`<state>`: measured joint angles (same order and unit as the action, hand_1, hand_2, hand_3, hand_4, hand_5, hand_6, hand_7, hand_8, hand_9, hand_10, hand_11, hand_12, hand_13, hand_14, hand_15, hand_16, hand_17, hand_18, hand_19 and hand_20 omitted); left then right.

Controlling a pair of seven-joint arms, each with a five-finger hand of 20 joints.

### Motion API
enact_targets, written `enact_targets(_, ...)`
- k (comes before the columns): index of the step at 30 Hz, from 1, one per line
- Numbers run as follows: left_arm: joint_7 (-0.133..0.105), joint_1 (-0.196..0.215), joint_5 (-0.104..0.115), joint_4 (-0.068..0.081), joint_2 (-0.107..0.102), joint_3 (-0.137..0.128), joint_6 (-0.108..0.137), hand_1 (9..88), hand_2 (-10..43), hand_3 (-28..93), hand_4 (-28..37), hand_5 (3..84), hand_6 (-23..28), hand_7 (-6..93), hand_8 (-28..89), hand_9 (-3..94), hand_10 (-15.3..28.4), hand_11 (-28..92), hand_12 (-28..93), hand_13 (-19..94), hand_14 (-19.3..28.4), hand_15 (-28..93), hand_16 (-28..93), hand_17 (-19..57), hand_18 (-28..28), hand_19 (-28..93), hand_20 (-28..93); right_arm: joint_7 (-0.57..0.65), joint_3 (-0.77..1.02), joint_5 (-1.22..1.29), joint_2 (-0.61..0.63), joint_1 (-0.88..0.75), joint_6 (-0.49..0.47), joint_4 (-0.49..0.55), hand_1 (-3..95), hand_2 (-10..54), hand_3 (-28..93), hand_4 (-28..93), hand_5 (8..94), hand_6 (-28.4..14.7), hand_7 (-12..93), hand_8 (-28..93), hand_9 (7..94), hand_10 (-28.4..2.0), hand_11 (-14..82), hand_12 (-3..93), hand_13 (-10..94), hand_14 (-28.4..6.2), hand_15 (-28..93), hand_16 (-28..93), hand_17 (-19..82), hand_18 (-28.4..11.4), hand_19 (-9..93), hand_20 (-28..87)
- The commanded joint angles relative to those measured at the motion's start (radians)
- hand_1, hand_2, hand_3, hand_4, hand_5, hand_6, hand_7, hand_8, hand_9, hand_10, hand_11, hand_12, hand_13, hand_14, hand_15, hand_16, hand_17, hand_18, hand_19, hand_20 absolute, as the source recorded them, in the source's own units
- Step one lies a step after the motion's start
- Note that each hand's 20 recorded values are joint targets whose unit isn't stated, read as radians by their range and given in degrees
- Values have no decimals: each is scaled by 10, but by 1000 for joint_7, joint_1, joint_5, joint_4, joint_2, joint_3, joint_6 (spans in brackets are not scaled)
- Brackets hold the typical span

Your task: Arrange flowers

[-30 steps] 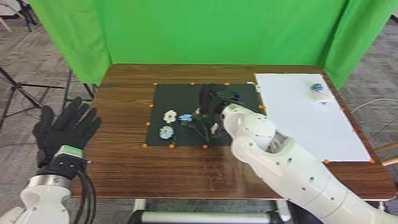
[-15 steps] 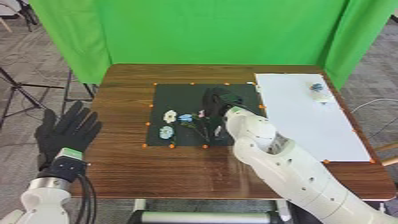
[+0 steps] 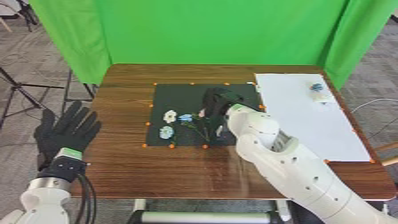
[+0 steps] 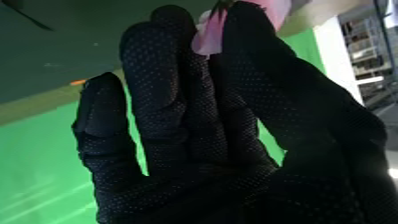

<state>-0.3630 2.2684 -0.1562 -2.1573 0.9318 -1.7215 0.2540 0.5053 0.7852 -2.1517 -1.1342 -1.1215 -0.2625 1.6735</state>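
Inspecting the right hand (image 4: 187, 192): its thumb is closed towards its fingers, with the pink flower (image 4: 209, 36) pinched at the tips. Petals show on both sides of the thumb tip. In the head view, that hand is over the dark mat (image 3: 182, 94); the flower is therefore judged to be at the mat too. The left hand (image 3: 65, 131) is beside the table (image 3: 160, 172), fingers straight, holding nothing.

Handling assessment: the bloom is likely very light, with soft, thin petals liable to crease or tear under pressure. The stem is probably slim and stiffer, and may roll or slip against smooth glove fabric. Recommended hold: the stem just below the bloom, lightly pinched. The present hold appears to bear on the petals; whether the stem is also held cannot be determined.
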Motion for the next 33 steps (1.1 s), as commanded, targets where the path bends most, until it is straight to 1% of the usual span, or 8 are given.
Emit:
enact_targets(1,-10,-2,14,0,4,3,-3,256,115,680,-283,337,54,167,-109,257,127,214,78,163,124,288,-86,-26,109,228,91,-7,18,2,-10,3,-79,6,470,-95,775,-283,531,-23,220,-141,700,-124,242,252,658,-90,578,350,339,-230,847,359)
enact_targets(9,-3,-3,16,-3,5,3,12,253,113,682,-283,338,57,169,-107,259,130,215,81,163,130,294,-84,-29,113,233,91,-1,26,-3,-7,-6,-106,14,460,-95,783,-283,487,-36,198,-134,640,-135,268,212,630,-98,615,292,325,-233,841,360)
enact_targets(11,-8,0,29,-6,3,1,19,253,113,682,-283,339,58,169,-107,261,131,217,81,164,131,296,-84,-29,114,234,90,-1,28,-2,-5,-3,-117,14,470,-95,777,-283,480,-39,195,-132,628,-136,270,213,624,-96,612,305,324,-233,840,360)
enact_targets(13,-13,1,42,-4,3,0,13,253,112,684,-283,341,60,170,-107,263,131,218,82,165,131,298,-84,-30,114,236,90,2,30,1,-3,-2,-117,13,470,-95,783,-283,469,-40,194,-132,606,-139,259,207,611,-100,610,309,319,-233,838,360)
enact_targets(21,-9,2,34,-6,4,-3,10,253,111,686,-283,343,61,174,-108,267,131,219,83,168,133,303,-87,-31,115,244,87,2,85,12,0,-20,-153,39,438,-95,816,-283,427,-53,184,-128,521,-162,209,190,571,-120,649,251,310,-238,837,361)
enact_targets(27,-10,0,22,-6,4,1,5,254,111,683,-283,344,62,175,-109,272,134,219,85,170,135,306,-86,-33,117,249,85,40,180,43,76,-38,-103,88,411,-95,784,-283,439,-56,178,-128,512,-170,188,184,557,-130,652,236,306,-241,836,359)
enact_targets(30,-16,7,23,-10,1,4,-1,255,111,681,-283,345,61,176,-109,274,134,218,85,171,137,307,-87,-34,118,252,84,38,231,105,170,-49,-32,109,382,-95,754,-283,453,-61,166,-121,518,-177,179,181,556,-135,650,228,305,-242,833,356)
enact_targets(33,-24,16,8,-12,-2,1,-4,252,112,682,-283,345,61,174,-110,274,135,216,85,171,137,307,-88,-34,118,253,83,12,279,40,260,-67,20,102,359,-95,760,-283,466,-63,163,-115,526,-178,176,178,549,-141,613,208,295,-236,787,329)
